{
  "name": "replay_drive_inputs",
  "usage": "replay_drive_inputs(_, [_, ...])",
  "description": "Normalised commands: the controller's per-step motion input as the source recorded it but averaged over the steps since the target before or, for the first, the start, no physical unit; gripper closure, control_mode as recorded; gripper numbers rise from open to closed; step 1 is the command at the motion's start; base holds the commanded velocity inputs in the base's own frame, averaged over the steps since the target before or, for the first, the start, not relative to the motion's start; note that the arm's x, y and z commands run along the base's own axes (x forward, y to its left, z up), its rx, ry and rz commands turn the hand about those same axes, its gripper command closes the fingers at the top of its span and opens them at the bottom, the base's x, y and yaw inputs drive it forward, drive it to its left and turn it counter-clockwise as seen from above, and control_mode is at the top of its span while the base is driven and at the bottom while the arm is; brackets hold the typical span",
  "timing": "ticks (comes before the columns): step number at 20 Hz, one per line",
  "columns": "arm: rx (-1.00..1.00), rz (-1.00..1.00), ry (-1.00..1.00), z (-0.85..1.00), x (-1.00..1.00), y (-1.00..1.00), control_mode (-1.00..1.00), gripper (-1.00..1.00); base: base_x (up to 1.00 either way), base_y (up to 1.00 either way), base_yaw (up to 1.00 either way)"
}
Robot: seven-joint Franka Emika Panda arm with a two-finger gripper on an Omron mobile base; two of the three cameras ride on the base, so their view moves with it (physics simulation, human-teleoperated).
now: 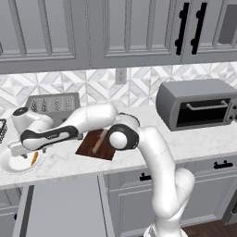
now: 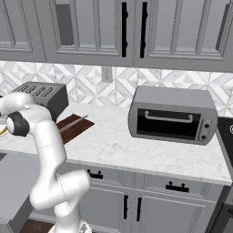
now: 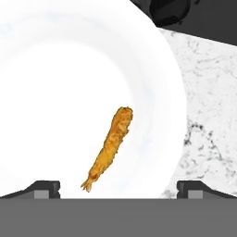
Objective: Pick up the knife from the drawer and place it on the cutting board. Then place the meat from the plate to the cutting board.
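A home kitchen was shown. Grey panelled wall cabinets [image 1: 129, 32] with black handles were hung above a backsplash [image 1: 92, 85] tiled in a grey and white pattern, where a wall socket [image 1: 121, 75] was fitted. A white marble countertop [image 2: 118, 145] was laid over grey base cabinets [image 2: 150, 205]. On it a toaster oven [image 2: 172, 113] and a slot toaster [image 2: 43, 94] were placed.

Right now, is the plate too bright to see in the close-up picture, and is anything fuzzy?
In the hand view the plate is nearly pure white, its rim barely showing, yet the meat stands out sharp and orange. In the left base view the meat is only a small soft streak, the plate pale against the counter. In the right base view the knife looks thin and slightly blurry.
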Motion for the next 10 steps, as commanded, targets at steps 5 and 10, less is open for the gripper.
replay_drive_inputs(5, [0.00,0.00,0.00,-0.05,0.20,0.17,-1.00,-1.00,0.00,0.00,0.00])
replay_drive_inputs(10, [0.00,0.00,0.00,-0.20,0.11,0.12,-1.00,-1.00,0.00,0.00,0.00])
